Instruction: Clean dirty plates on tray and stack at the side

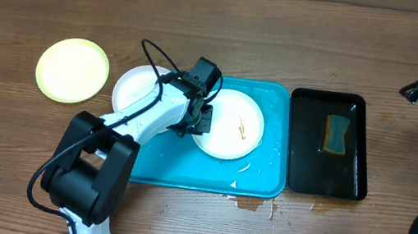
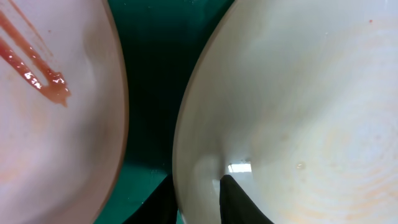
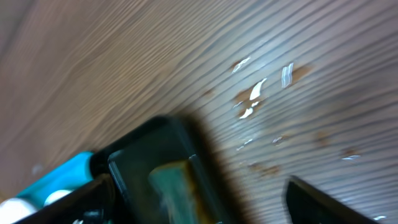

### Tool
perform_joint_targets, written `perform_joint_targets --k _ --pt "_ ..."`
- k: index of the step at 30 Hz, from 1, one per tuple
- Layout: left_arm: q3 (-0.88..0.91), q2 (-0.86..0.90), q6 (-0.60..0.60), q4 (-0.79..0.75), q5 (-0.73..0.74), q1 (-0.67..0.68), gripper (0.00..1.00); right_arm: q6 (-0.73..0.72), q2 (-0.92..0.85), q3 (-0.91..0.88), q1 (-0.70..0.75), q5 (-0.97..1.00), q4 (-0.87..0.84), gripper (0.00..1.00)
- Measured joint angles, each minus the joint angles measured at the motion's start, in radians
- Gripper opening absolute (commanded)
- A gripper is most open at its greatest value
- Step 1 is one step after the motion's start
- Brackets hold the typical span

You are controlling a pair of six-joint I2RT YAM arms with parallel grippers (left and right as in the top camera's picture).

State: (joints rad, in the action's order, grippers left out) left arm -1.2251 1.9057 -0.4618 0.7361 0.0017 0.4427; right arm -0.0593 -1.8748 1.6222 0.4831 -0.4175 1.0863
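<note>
Left hand (image 2: 198, 186) clamps rim of dirty white plate (image 2: 298, 93); tray (image 1: 184, 171) runs lengthwise left-right; right hand (image 3: 200, 186) splayed.

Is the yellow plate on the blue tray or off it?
Off: the yellow-green plate lies on the wooden table, left of the turquoise tray.

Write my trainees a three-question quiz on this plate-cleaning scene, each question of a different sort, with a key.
1. True or false: the sponge lies in the black tray.
2. What colour is the plate lying on the table, off both trays? A. white B. yellow-green C. black
3. Which arm reaches over the turquoise tray?
Key: 1 true; 2 B; 3 the left arm.
</note>
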Motion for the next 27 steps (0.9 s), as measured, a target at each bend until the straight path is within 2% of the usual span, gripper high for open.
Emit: perform_joint_targets --k 3,7,11,20,27 --pt "0.000 0.010 -0.008 -0.004 0.009 0.000 0.35 0.026 0.000 0.000 -0.033 -0.024 0.056 0.81" --pt "0.002 0.016 -0.011 -0.006 0.019 -0.002 0.40 0.040 0.000 -0.002 -0.122 0.008 0.121 0.77" --pt "0.002 0.017 -0.011 -0.008 0.024 -0.007 0.45 0.032 0.000 -0.026 -0.238 0.087 0.137 0.77" --pt "0.002 0.017 -0.011 -0.027 0.024 -0.006 0.45 -0.109 0.000 -0.221 -0.425 0.396 0.085 0.76" --pt "0.002 0.017 -0.011 -0.027 0.028 -0.006 0.45 -0.161 0.000 -0.391 -0.460 0.443 -0.072 0.73"
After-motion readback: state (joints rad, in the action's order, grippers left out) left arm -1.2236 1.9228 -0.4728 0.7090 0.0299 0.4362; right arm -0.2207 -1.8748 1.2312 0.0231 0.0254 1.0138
